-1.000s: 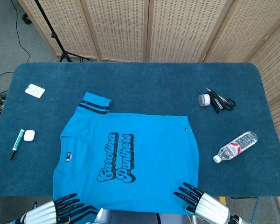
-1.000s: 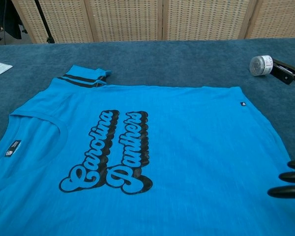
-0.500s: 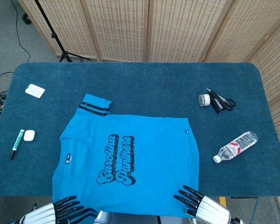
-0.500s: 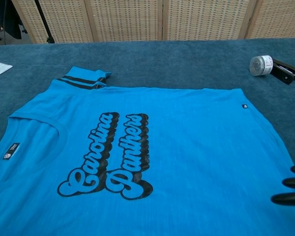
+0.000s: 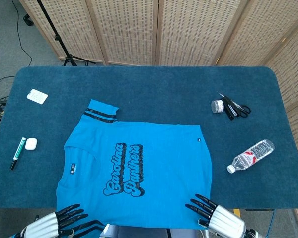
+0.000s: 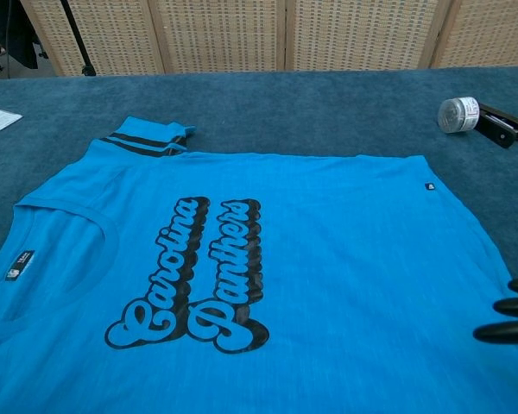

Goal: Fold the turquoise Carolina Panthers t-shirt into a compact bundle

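Head view: both hands are holding the t-shirt with fingers spread, left hand (image 5: 64,221) and right hand (image 5: 211,213) resting at the t-shirt (image 5: 139,168) hem nearest them.

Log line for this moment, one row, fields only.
stage: pre-fold | t-shirt: flat, print up, one sleeve tucked | left hand: gripping near edge | right hand: gripping near hem corner | held: t-shirt near edge, both hands
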Robot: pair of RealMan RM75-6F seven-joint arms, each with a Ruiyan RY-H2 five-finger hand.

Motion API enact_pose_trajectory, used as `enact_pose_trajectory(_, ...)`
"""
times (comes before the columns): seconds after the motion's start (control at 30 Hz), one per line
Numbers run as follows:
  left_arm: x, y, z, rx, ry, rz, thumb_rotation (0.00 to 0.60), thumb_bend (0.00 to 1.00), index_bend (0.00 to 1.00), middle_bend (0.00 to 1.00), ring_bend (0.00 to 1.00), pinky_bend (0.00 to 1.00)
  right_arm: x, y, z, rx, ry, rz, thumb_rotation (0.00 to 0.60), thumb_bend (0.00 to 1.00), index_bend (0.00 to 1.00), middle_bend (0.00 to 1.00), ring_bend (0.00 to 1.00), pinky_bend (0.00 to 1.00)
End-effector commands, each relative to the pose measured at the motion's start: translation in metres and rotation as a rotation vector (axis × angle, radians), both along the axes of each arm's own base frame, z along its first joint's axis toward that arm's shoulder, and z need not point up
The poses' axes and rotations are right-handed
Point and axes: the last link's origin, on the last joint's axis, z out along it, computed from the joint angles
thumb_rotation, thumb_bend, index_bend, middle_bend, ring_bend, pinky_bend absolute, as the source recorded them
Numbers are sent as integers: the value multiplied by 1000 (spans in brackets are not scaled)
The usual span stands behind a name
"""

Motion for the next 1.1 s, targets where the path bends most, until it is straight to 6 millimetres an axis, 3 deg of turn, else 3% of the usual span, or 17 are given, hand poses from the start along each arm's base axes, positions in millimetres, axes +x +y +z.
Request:
enact_pose_trajectory(0.03, 1, 4, 2, 2, -38, 57, 600, 636, 780, 0, 0, 0, 1, -3, 0, 2, -9, -12, 600, 414, 666, 92, 0, 0)
enact_pose_trajectory(0.4, 7, 36, 12, 97, -132, 174, 600, 634, 788, 0, 0, 0, 30, -42, 12, -24, -110, -89, 600, 414, 666, 92, 0, 0)
enact_pose_trajectory(0.67, 22, 67, 22, 225, -191, 235, 600, 633, 793, 0, 0, 0, 51, -81, 24, -74, -117, -130, 600, 414, 666, 92, 0, 0)
enact_pose_trajectory(0.9, 35, 93, 29, 301, -181, 293, 600, 632, 796, 0, 0, 0, 64, -105, 23, -72, -123, -187, 600, 414, 667, 92, 0, 0)
enact_pose_trajectory(1.0, 43, 108, 34, 349, -171, 320, 600, 628, 798, 0, 0, 0, 71, -119, 22, -74, -133, -218, 600, 414, 667, 92, 0, 0)
enact_pose_trajectory(1.1, 57, 149, 40, 421, -152, 372, 600, 627, 798, 0, 0, 0, 84, -155, 17, -84, -153, -300, 600, 414, 667, 92, 0, 0)
